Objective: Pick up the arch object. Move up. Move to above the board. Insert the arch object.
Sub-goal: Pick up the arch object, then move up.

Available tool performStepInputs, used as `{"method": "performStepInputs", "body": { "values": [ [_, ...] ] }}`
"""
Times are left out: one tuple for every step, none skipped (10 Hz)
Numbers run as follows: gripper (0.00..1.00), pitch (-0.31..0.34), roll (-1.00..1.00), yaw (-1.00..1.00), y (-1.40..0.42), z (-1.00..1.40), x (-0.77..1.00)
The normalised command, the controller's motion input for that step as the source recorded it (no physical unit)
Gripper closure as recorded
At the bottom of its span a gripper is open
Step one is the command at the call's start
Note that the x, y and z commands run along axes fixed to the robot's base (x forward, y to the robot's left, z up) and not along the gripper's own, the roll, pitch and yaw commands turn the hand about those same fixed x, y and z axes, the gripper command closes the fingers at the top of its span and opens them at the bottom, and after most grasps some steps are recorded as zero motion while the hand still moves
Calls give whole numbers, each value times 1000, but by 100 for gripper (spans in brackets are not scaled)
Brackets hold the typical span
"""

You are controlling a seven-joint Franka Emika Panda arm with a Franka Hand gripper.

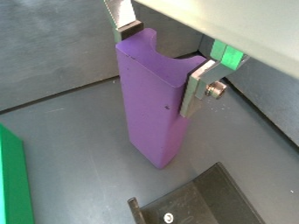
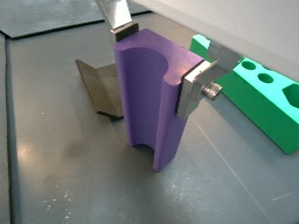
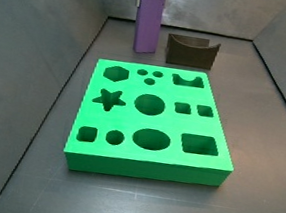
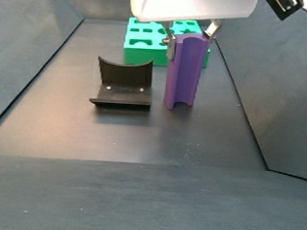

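A tall, matte purple arch block (image 2: 155,96) stands upright on the dark floor beside the fixture (image 4: 121,84), apart from the thick green board (image 3: 151,120). The gripper (image 2: 158,52) clamps its top. It looks rigid, light, smooth-faced.

The gripper (image 2: 158,54) is sitting near the upper middle of the frame, its silver fingers (image 2: 197,86) clamping the arch object (image 2: 152,96).

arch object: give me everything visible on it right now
The arch object is a tall, slim, matte purple block with plain faces and a scooped groove down the length of one side. It stands upright on the dark floor, beside the fixture and apart from the board. The gripper straddles its top, silver fingers on opposite sides.
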Motion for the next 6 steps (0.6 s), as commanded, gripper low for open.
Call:
{"method": "performStepInputs", "body": {
  "values": [
    [100,0,0,0,0,0,0],
    [100,0,0,0,0,0,0],
    [100,0,0,0,0,0,0],
    [100,0,0,0,0,0,0],
    [100,0,0,0,0,833,0],
    [100,15,-2,17,34,810,-24]
  ]
}}
